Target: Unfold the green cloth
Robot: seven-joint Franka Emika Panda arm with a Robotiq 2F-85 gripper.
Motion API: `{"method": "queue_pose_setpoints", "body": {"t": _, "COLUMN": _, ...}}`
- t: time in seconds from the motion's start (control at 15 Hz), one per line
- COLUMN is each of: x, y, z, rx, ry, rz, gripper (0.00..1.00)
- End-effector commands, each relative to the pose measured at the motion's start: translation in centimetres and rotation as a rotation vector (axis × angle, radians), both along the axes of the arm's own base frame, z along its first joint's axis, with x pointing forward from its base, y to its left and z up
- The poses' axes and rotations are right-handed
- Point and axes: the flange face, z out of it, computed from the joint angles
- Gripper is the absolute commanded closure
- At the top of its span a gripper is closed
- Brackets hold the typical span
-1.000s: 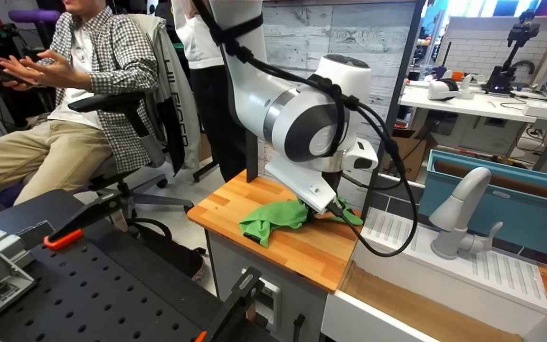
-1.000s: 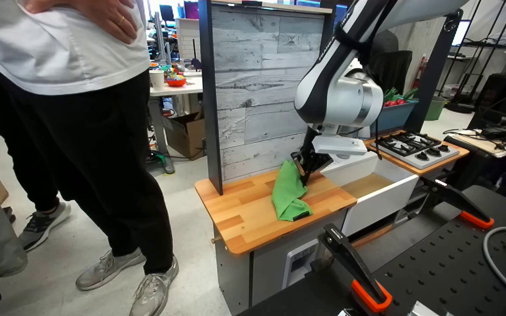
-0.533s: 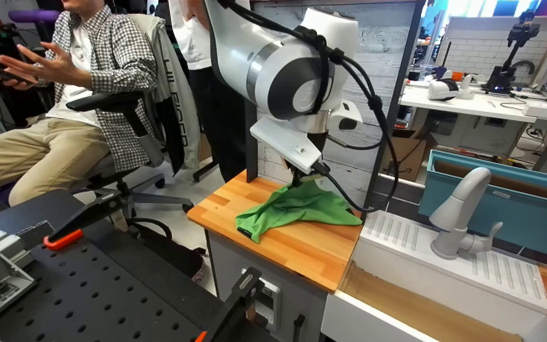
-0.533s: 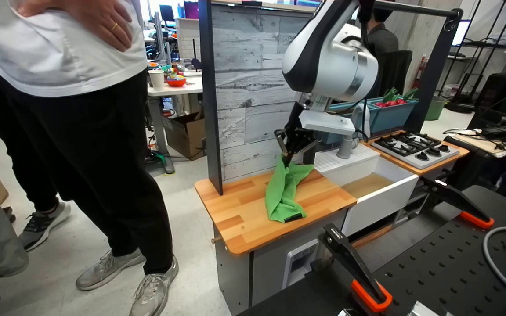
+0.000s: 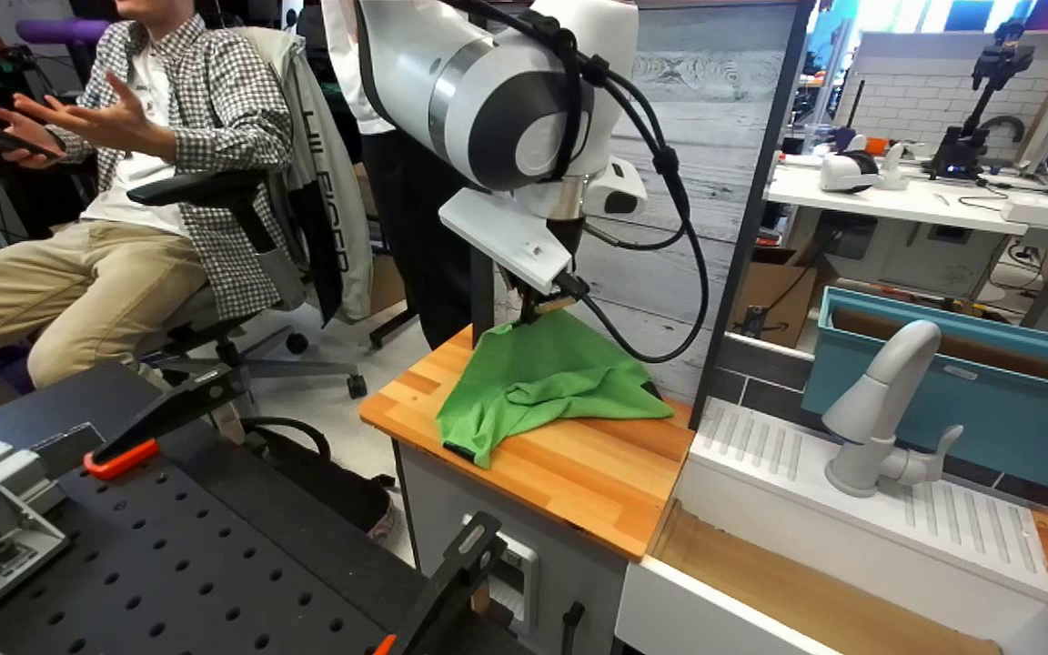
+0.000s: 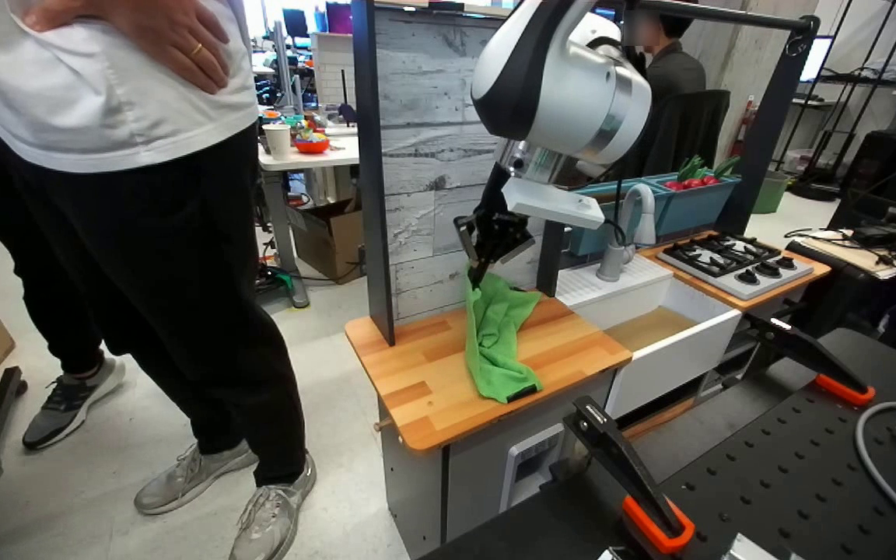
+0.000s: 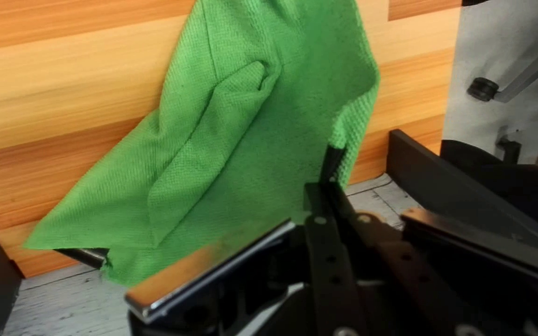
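Probably half-unfolded, the wrinkled green cloth (image 5: 553, 377) reaches near the front edge of the wooden tabletop (image 5: 597, 473), its raised end pinched by the black two-fingered gripper (image 7: 323, 185), middle folds left to flatten.

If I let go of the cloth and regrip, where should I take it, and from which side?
I'd take the cloth by the fold in its middle, from above, with the fingers straddling it. In the wrist view it stands as a ridge beside a smoother layer, so it should pinch easily. It may shift when the held part drops.
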Motion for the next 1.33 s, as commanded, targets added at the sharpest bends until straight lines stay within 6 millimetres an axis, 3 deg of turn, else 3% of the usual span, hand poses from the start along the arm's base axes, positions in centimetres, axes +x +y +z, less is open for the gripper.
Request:
{"method": "queue_pose_setpoints", "body": {"t": 0.0, "x": 0.4, "y": 0.7, "z": -0.3, "rx": 0.032, "ry": -0.012, "rz": 0.017, "gripper": 0.99}}
{"method": "queue_pose_setpoints", "body": {"t": 0.53, "x": 1.3, "y": 1.1, "z": -4.0, "rx": 0.052, "ry": 0.007, "rz": 0.035, "gripper": 0.99}}
{"method": "queue_pose_setpoints", "body": {"t": 1.27, "x": 4.3, "y": 2.3, "z": -8.1, "rx": 0.068, "ry": -0.019, "rz": 0.045, "gripper": 0.99}}
